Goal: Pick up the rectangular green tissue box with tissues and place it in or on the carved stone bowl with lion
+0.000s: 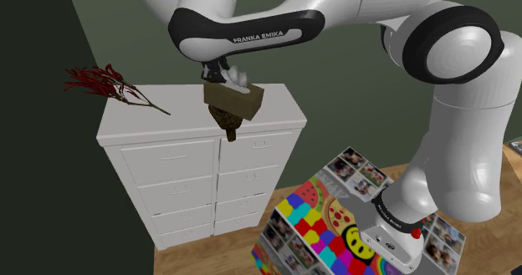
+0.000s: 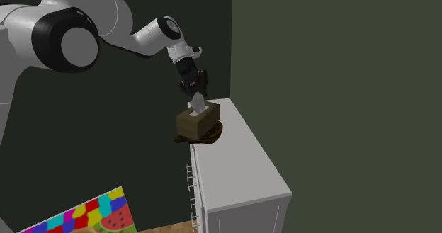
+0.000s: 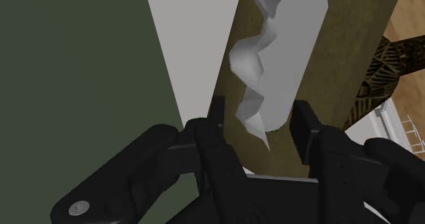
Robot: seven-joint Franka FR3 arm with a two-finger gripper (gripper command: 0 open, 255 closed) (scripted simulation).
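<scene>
An olive-brown tissue box [image 1: 240, 100] [image 2: 199, 122] [image 3: 340, 59] with a white tissue [image 3: 255, 73] sticking out of its top rests tilted on a dark carved bowl [image 1: 227, 121] [image 2: 214, 134]. The bowl sits at the front edge of a white dresser [image 1: 167, 123] and overhangs it. My black gripper [image 1: 219, 71] [image 2: 193, 90] [image 3: 262, 114] hangs just above the box top. Its fingers [image 3: 308, 124] stand apart on either side of the tissue, and they are not touching the box, so the gripper is open.
A dark red dried branch [image 1: 109, 85] lies on the dresser top at the shoulder view's left. A dark green wall [image 2: 333, 69] stands right behind the dresser. My stand [image 1: 335, 231], covered in colourful pictures, is on the wooden floor in front.
</scene>
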